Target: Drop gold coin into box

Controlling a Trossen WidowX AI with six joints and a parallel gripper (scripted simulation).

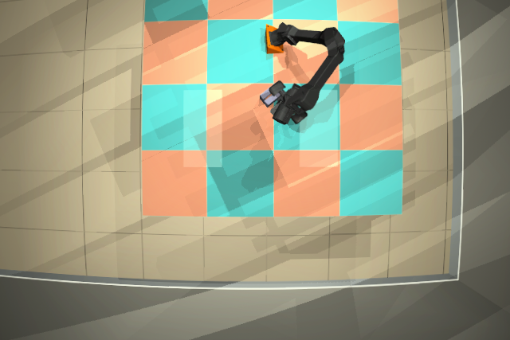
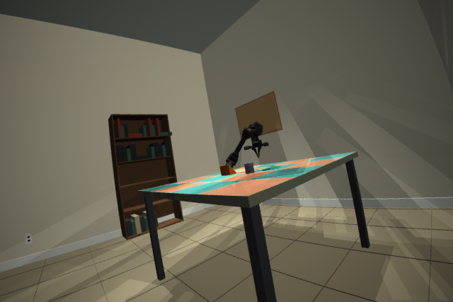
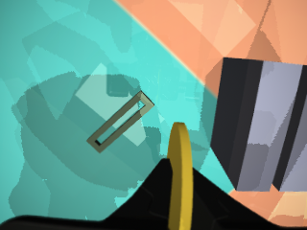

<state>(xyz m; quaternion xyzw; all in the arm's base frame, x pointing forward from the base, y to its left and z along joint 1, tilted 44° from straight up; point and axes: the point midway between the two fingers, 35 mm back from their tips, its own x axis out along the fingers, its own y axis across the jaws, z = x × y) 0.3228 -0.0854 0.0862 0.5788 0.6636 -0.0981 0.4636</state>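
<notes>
My gripper (image 2: 257, 151) (image 3: 171, 167) is shut on the gold coin (image 3: 180, 144), which stands on edge and points down from the fingertips. They hang above the table, to the right of the box in the exterior view. The grey box (image 1: 269, 98) (image 2: 249, 167) (image 3: 275, 110) stands on the table. In the wrist view it is at the right, apart from the coin, and the slot (image 3: 290, 136) shows as a dark strip in its lid. The shallow holder (image 3: 125, 126) lies empty and slanted, left of the coin in the wrist view. The arm hides it in the top view.
The orange arm base (image 1: 273, 48) (image 2: 226, 170) stands on the checkered table (image 1: 173, 184) (image 2: 248, 186) behind the box. The black arm (image 1: 327, 71) (image 2: 238, 148) bends out from it. A bookcase (image 2: 141, 174) stands apart from the table.
</notes>
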